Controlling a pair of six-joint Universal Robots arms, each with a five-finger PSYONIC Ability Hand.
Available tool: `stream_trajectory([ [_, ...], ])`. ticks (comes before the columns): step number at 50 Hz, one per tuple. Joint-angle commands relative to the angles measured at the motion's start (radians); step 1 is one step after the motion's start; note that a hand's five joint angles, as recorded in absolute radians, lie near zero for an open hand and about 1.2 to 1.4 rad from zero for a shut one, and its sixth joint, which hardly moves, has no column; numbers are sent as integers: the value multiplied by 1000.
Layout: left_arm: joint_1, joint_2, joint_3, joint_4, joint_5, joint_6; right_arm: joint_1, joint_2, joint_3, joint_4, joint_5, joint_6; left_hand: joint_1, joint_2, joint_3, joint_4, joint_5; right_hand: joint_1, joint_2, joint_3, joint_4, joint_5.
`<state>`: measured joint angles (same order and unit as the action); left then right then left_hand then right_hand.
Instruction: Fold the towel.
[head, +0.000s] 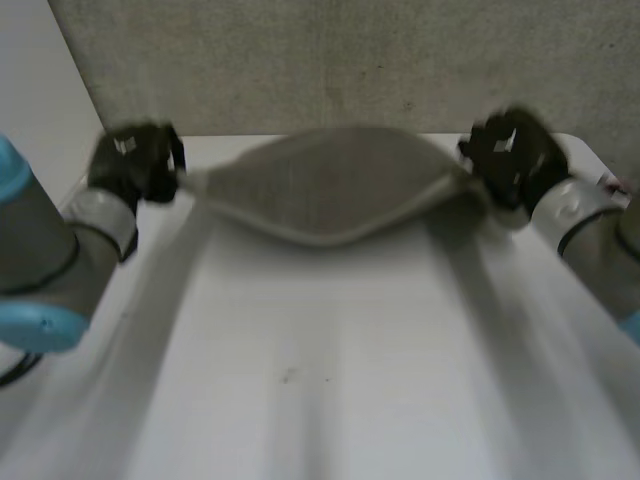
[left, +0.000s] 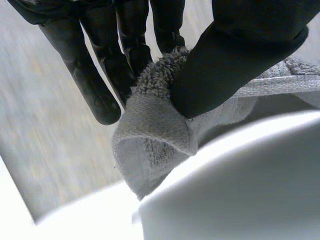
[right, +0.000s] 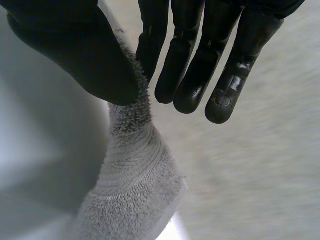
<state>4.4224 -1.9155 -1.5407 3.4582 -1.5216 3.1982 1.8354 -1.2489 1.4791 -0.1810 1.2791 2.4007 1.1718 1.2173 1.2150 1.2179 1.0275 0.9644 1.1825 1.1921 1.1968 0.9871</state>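
A grey towel (head: 335, 190) hangs stretched between my two hands above the far part of the white table (head: 330, 380), sagging in its middle. My left hand (head: 135, 160) pinches the towel's left corner (left: 155, 130) between thumb (left: 235, 55) and fingers (left: 95, 80). My right hand (head: 510, 150) pinches the right corner (right: 132, 165) the same way, thumb (right: 75, 50) against fingers (right: 200, 60). Both hands are lifted off the table.
A grey wall panel (head: 350, 60) stands right behind the table's far edge. Both forearms (head: 40, 260) flank the table, the right one (head: 590, 220) at the far right corner.
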Motion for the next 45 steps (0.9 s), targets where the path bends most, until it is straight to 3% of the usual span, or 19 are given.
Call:
stream_trajectory([
  [1, 38, -51, -188, 53, 12, 84, -27, 143, 150, 8, -53, 21, 224, 179, 181, 178, 194, 432, 214, 204, 199, 235],
  [8, 120, -30, -234, 52, 15, 146, -74, 187, 201, 14, -63, 81, 224, 179, 181, 178, 194, 432, 214, 204, 199, 235],
  [12, 147, -1, -237, 50, 15, 146, -122, 174, 208, 12, -70, 185, 224, 179, 181, 178, 194, 58, -160, -170, -174, -139],
  [15, 169, 12, -239, 47, 15, 146, -152, 163, 210, 9, -73, 274, 224, 179, 181, 178, 194, -89, -307, -317, -321, -286],
  [22, 189, 18, -239, 45, 15, 143, -200, 158, 205, -2, -76, 393, 224, 179, 181, 178, 194, -160, -378, -388, -392, -357],
  [37, 175, 13, -262, 45, 17, 143, -202, 167, 208, -14, -75, 290, 224, 179, 181, 178, 194, -225, -443, -452, -457, -422],
  [45, 172, 10, -262, 45, 17, 143, -188, 170, 233, -129, -61, 259, 224, 179, 181, 178, 194, -210, -428, -438, -442, -407],
])
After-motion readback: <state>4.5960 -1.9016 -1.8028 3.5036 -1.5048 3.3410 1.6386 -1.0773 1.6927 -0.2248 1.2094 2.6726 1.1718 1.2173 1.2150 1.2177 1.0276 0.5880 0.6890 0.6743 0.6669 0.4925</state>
